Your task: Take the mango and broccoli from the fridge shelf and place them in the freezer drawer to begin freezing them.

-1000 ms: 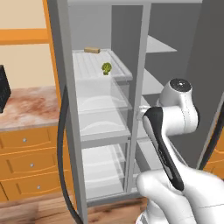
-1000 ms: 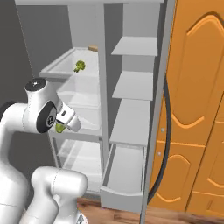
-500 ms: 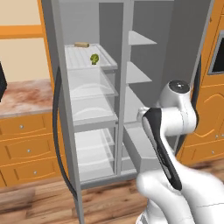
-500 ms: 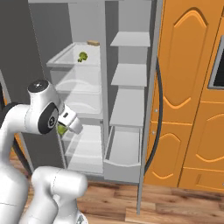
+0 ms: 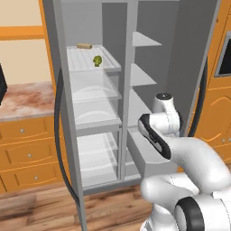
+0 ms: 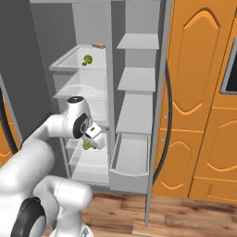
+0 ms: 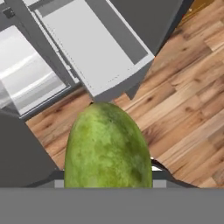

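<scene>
Holding the mango (image 7: 108, 146) between its fingers, the tool (image 6: 92, 139) hangs in front of the open fridge, closed on the fruit; in the hand view we see the yellow-green oval rising large from the bottom, with wooden floor (image 7: 183, 100) beyond it and the open freezer drawer (image 7: 94, 48) above it in that picture; in the right base view we see the mango (image 6: 87, 145) as a small green patch just under the white hand, level with the lower clear bins and to the left of the freezer drawer (image 6: 131, 162), not over it; the drawer stands pulled out at the foot of the fridge's right-hand column, grey and plain-walled, and we see nothing in it; the broccoli (image 5: 97, 60) sits high up on the fridge shelf (image 5: 85, 64), a translucent panel at the top of the left column, near its front right part; a small tan block (image 5: 84, 46) lies at the back of the same shelf, apart from the broccoli; in the right base view we find the broccoli (image 6: 87, 59) and the block (image 6: 98, 45) again on that shelf (image 6: 76, 62); orange cabinet doors (image 6: 203, 92) stand to the right of the fridge, and a brownish worktop (image 5: 25, 97) over orange drawers to its left.
</scene>
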Robot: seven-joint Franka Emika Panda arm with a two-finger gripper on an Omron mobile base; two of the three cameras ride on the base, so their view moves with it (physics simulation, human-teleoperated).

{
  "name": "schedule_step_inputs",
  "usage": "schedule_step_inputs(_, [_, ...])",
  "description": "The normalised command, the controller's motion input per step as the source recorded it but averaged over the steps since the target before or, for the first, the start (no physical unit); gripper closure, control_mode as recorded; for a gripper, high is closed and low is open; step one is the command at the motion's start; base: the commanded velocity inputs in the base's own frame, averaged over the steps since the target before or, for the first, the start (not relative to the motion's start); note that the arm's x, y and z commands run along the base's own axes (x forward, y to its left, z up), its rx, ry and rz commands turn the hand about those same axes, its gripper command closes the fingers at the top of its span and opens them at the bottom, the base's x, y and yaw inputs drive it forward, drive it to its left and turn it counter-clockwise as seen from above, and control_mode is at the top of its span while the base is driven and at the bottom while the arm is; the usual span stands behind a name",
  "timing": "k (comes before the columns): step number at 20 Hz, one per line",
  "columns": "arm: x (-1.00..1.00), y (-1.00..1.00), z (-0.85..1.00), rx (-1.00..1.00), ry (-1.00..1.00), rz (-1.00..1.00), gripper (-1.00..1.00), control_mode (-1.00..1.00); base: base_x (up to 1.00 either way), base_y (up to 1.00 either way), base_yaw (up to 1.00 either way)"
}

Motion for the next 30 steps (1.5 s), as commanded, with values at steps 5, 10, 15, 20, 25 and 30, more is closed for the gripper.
schedule_step_inputs(5, [1.00, -0.52, -0.61, 0.04, 0.14, -0.05, 1.00, -1.00, 0.00, 0.00, 0.00])
schedule_step_inputs(10, [0.75, -0.18, -0.57, 0.00, 0.14, -0.01, 1.00, -1.00, 0.00, 0.00, 0.00])
schedule_step_inputs(15, [0.69, -0.02, -0.64, 0.00, 0.16, -0.01, 1.00, -1.00, 0.00, 0.00, 0.00])
schedule_step_inputs(20, [0.52, -0.31, -0.81, 0.02, 0.03, 0.00, 1.00, -1.00, 0.00, 0.00, 0.00])
schedule_step_inputs(25, [0.52, -0.31, -0.74, 0.05, 0.00, 0.00, 1.00, -1.00, 0.00, 0.00, 0.00])
schedule_step_inputs(30, [0.71, -0.23, -0.59, 0.07, 0.00, 0.00, 1.00, -1.00, 0.00, 0.00, 0.00])
